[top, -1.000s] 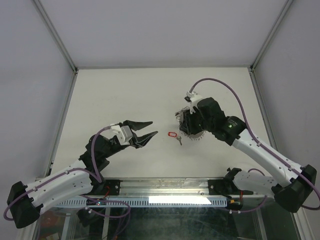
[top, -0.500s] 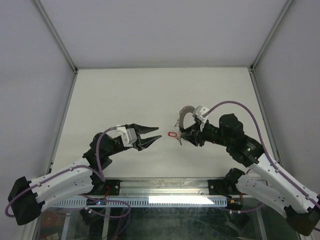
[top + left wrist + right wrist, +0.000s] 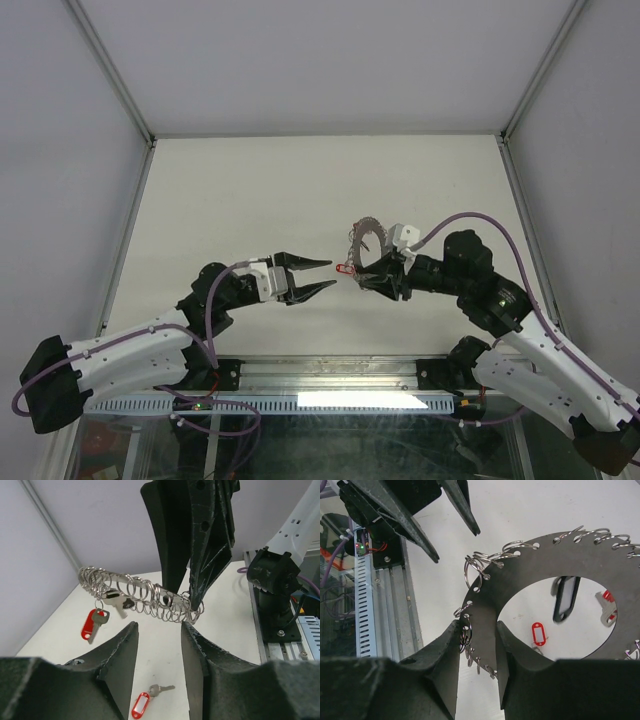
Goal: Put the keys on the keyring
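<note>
Centre of the overhead view: the right gripper (image 3: pixel 366 276) has its fingers pinched on the rim of a dark flat keyring (image 3: pixel 366 240) strung with small silver split rings, holding it above the white worktop (image 3: pixel 250 190). The left gripper (image 3: pixel 332 274), fingers partly spread and empty, points at it from the left. A small silver key with a red oval plastic tag (image 3: pixel 141 705) lies on the worktop below the ring.

Colours on the rig.
We log: keyring (image 3: pixel 560 562) dark grey with silver loops; key (image 3: pixel 159 689) silver, its tag (image 3: pixel 141 705) red with white window; table (image 3: pixel 250 190) off-white; left gripper (image 3: pixel 159 625) and right gripper (image 3: pixel 477 625) black; arms (image 3: pixel 545 345) white; cables (image 3: pixel 470 214) purple.
</note>
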`<state>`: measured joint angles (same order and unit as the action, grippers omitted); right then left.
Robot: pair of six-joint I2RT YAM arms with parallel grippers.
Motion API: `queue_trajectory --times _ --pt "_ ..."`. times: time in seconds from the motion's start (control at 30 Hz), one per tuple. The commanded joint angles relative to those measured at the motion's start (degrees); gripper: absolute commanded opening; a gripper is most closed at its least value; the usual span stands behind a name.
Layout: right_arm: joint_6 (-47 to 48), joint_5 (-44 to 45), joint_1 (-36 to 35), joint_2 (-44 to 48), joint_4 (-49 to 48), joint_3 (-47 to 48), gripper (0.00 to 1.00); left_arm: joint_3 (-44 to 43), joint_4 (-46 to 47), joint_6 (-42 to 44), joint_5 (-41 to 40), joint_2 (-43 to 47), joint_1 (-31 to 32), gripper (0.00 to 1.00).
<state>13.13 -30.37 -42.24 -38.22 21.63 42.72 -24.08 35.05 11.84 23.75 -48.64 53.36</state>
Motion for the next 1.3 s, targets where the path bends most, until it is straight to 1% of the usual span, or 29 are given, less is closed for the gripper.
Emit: queue_trajectory --times 0.0,0.07,0.13,0.27,0.4,0.57,0.63,0.83,0.97,1.13,1.27 --pt "0.4 -4.2 0.0 0.8 -5.9 1.6 0.0 -2.0 1.3 7.8 -7.6 1.2 3.9 0.39" --pt "-0.5 -4.6 0.0 0.6 -6.5 1.7 0.0 -2.1 1.4 9.6 -11.0 1.3 5.0 0.37" --pt "-1.3 -4.6 0.0 0.6 -7.3 1.9 0.0 -2.6 1.4 10.3 -12.4 1.2 5.4 0.32" --pt "-2.8 -3.1 0.0 1.1 -9.6 2.0 0.0 -2.9 2.4 7.7 -9.7 0.7 5.6 0.26" --pt "-4.9 -1.8 0.0 2.8 -14.1 0.5 0.0 1.0 10.1 1.1 -8.8 0.7 5.6 0.27" --pt "-5.3 -0.3 -0.1 3.5 -15.9 -0.1 0.0 3.1 19.1 -6.3 -9.2 -1.8 5.6 0.36" --pt "-5.3 -0.4 -0.1 3.5 -16.1 0.0 0.0 3.1 21.8 -8.9 -9.2 -3.4 5.6 0.38" --pt "-4.9 -0.4 -0.1 4.1 -16.3 -0.4 0.0 2.8 29.8 -14.0 -9.9 -8.3 5.7 0.37" --pt "-4.7 -0.4 -0.1 4.4 -16.4 -0.7 0.0 2.2 34.2 -16.1 -9.0 -11.1 5.7 0.34" --pt "-4.4 -0.4 -0.1 4.3 -16.5 -0.8 0.0 1.3 35.7 -17.2 -6.6 -13.1 5.9 0.31" --pt "-4.3 -0.3 -0.1 4.4 -16.6 -1.0 0.0 0.7 35.8 -17.5 -5.8 -14.3 6.2 0.3"
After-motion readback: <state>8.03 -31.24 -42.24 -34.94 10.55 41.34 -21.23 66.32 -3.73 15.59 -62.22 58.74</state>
